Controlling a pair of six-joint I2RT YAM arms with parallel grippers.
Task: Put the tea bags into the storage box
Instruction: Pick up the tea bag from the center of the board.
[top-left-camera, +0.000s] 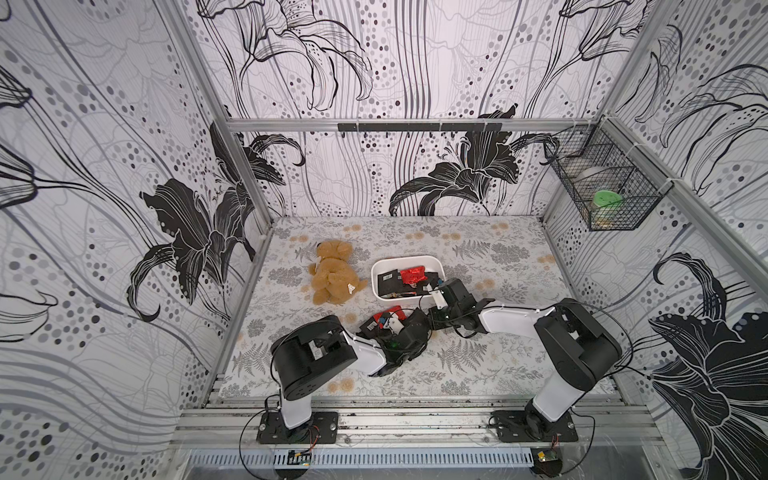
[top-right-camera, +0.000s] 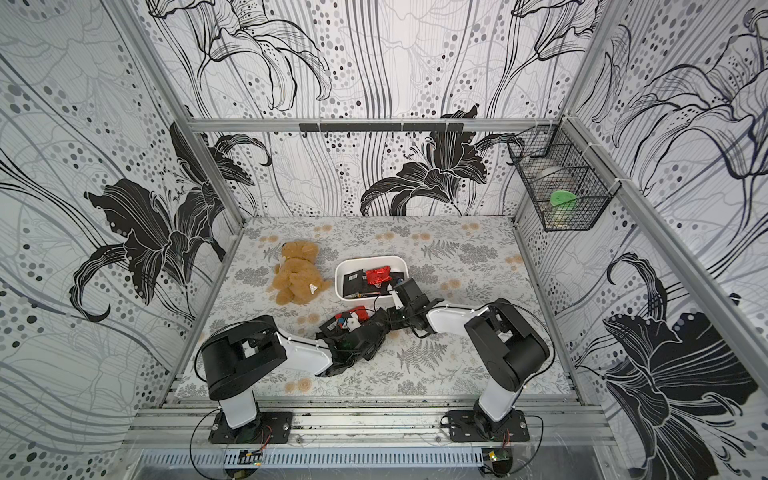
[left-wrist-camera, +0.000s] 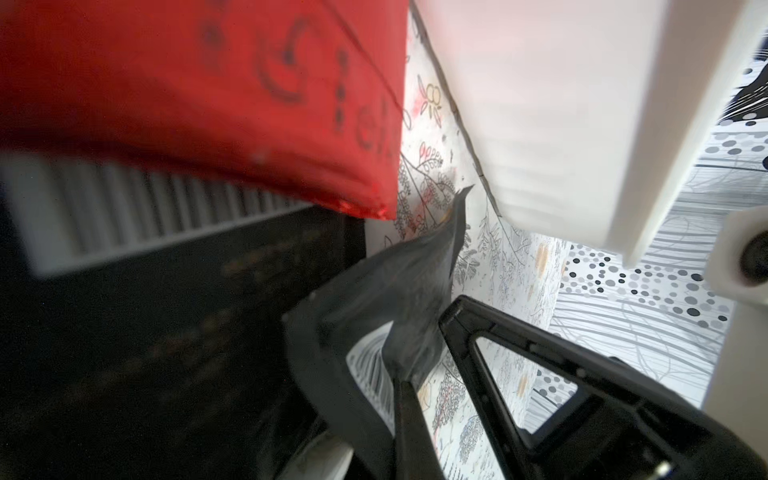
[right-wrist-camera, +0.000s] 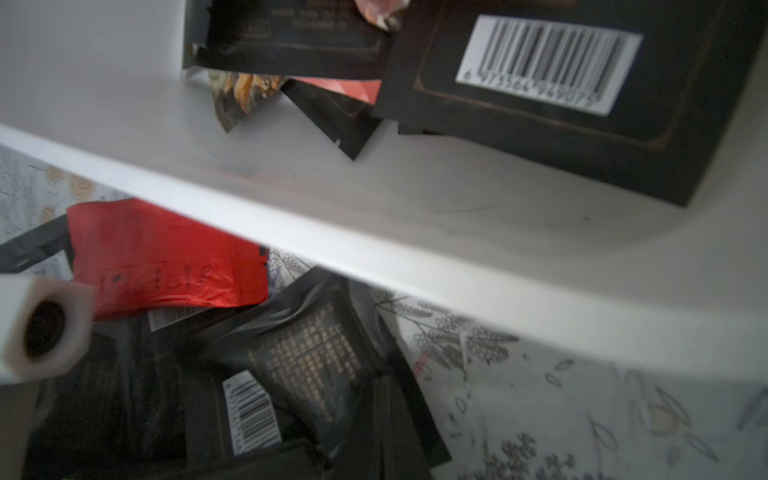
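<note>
A: Start at the fingers. What are the left ones doing?
B: The left gripper (left-wrist-camera: 424, 351) has its fingers (left-wrist-camera: 519, 338) pinched on the corner of a black tea bag (left-wrist-camera: 386, 291), seen close up in the left wrist view. That bag belongs to the heap (top-left-camera: 372, 326) lying on the table (top-left-camera: 478, 249) just in front of the box (top-left-camera: 405, 258)
A: And the right?
B: The right gripper (top-left-camera: 433, 286) is low over the table in front of the box, beside the left one, fingers pressed together. They're hard to make out in its own wrist view, so I can't tell whether anything thin is between them
A: What's in the box so far?
B: A few black tea bags (top-left-camera: 390, 277), one showing a barcode label (right-wrist-camera: 548, 62), and a crumpled red foil one (top-left-camera: 412, 275). Roughly five, some overlapping
A: And what's left outside?
B: The heap: a red tea bag (right-wrist-camera: 166, 262) lying over several black ones (right-wrist-camera: 307, 353), all touching, close to the box wall but not in it. The left arm hides the exact count
A: So how far along?
B: About halfway, I'd judge. The pinched bag needs to go over the rim, then the rest of the heap has to follow. The teddy bear (top-left-camera: 332, 276) beside the box is no part of this
</note>
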